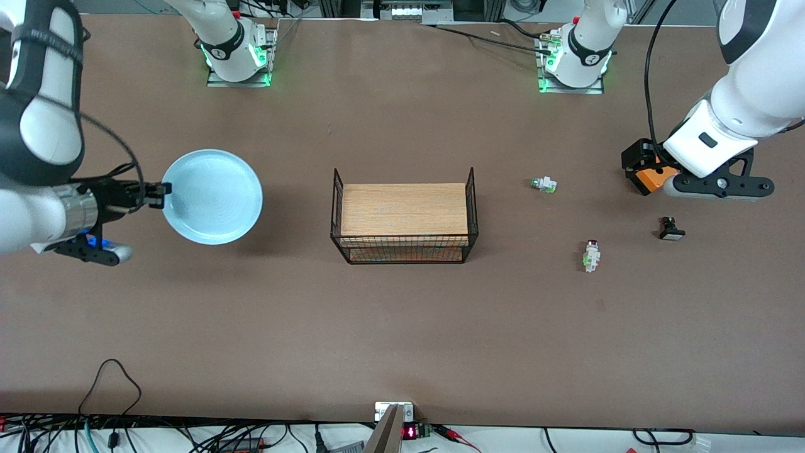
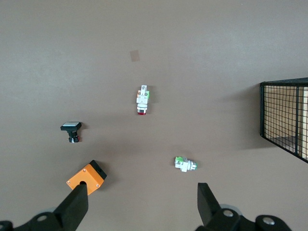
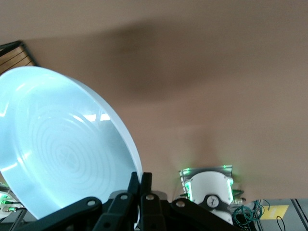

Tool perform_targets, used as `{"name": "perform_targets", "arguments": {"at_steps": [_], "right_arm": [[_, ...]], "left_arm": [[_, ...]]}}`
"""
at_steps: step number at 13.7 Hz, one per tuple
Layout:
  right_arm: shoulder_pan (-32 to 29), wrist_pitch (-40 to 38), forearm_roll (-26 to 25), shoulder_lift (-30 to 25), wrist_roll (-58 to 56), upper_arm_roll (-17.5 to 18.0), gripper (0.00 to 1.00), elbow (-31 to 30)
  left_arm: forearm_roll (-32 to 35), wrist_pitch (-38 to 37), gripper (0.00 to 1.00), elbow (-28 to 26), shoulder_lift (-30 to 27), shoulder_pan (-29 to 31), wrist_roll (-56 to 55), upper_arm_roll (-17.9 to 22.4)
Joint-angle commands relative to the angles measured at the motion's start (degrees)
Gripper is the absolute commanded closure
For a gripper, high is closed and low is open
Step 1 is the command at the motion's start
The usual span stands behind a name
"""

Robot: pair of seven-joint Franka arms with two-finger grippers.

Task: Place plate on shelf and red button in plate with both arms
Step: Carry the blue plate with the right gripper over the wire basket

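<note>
The pale blue plate (image 1: 214, 196) is off the table, held by its rim in my right gripper (image 1: 160, 192), over the right arm's end of the table beside the wire rack (image 1: 402, 220). In the right wrist view the fingers (image 3: 142, 180) are shut on the plate's rim (image 3: 62, 144). The red button (image 1: 591, 255) lies on its side on the table toward the left arm's end; it also shows in the left wrist view (image 2: 142, 99). My left gripper (image 1: 638, 160) hangs open and empty (image 2: 142, 192) over the table next to an orange box (image 2: 86, 177).
The rack holds a wooden board and shows in the left wrist view (image 2: 286, 118). A white button with a green cap (image 1: 544, 184) lies farther from the camera than the red one. A black button (image 1: 671, 229) and the orange box (image 1: 654, 179) lie near the left gripper.
</note>
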Motion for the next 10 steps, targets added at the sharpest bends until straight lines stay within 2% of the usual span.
{"name": "perform_targets", "arguments": {"at_steps": [1,4,6,10], "right_arm": [[4.7,-1.7,0.9,-4.5,6.1,-0.2,1.00,0.0],[11.4,-1.1,1.5,-6.1,15.5,-0.2,1.00,0.0],[14.0,-0.1,4.6,-6.0,23.6,-0.2,1.00,0.0],[20.3,8.3,6.2,-5.3,32.3,-0.1,1.00,-0.1]], "left_arm": [[0.0,-1.2,0.00,1.3,0.3,0.3,0.4,-0.3],[0.0,-1.1,0.00,1.3,0.3,0.3,0.4,-0.3],[0.0,-1.2,0.00,1.3,0.3,0.3,0.4,-0.3],[0.0,-1.1,0.00,1.3,0.3,0.3,0.4,-0.3]]}}
